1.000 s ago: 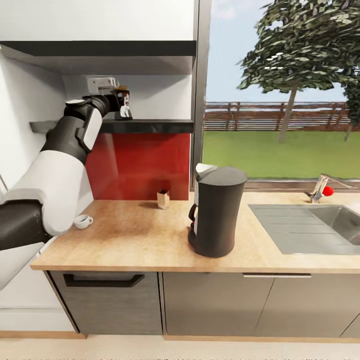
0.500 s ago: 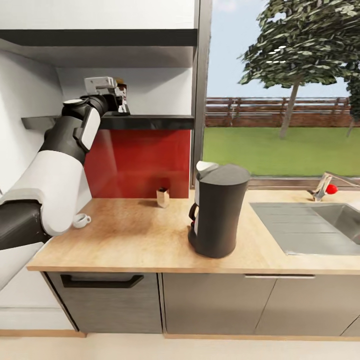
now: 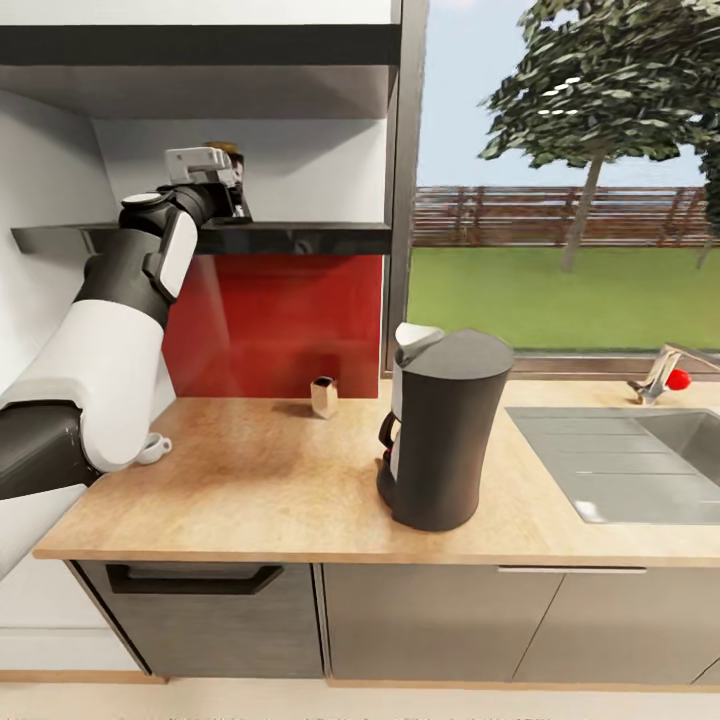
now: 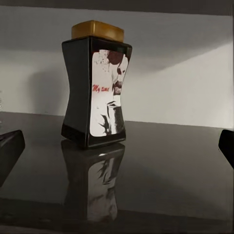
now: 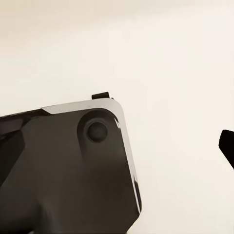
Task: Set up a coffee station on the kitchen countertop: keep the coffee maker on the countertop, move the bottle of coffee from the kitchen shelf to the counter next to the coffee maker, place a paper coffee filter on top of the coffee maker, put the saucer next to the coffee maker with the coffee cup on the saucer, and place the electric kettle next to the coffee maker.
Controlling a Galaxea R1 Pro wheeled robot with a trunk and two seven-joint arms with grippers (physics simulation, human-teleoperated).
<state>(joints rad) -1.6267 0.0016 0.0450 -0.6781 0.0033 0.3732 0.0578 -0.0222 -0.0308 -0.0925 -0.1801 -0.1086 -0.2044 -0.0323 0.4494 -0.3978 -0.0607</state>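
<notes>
The left tool (image 3: pixel 232 190) is raised to the kitchen shelf (image 3: pixel 300 237), with its fingers spread wide: in the left wrist view the two dark fingertips (image 4: pixel 9 148) sit at opposite edges of the frame and the bottle of coffee (image 4: pixel 95 85) stands upright on the shelf between them, ahead of the tips and not yet touched. The bottle shows its tan lid and label, and it stands off-centre, nearer one finger than the other.

The step in hand looks like the approach to grasp the bottle. To do it well, the arm should first shift sideways so the bottle sits midway between the fingers, then advance level along the shelf until the pads flank the narrow waist of the jar. Pinching at the waist seems the safest spot, since the wider shoulder and base would resist slipping either way. Closing too early could nudge the jar toward the back wall or tip it. Once it is held, a short lift should clear the shelf board before the arm draws back and down.

Below, the coffee maker (image 3: pixel 445 428) stands on the tabletop (image 3: pixel 260 490), with a free patch beside it that would suit the bottle. The coffee cup (image 3: pixel 152 447) sits near the tabletop's left edge, partly behind the left arm. The right tool's state cannot be told; the right wrist view shows a dark rounded housing (image 5: pixel 73 170) against a pale surface.
</notes>
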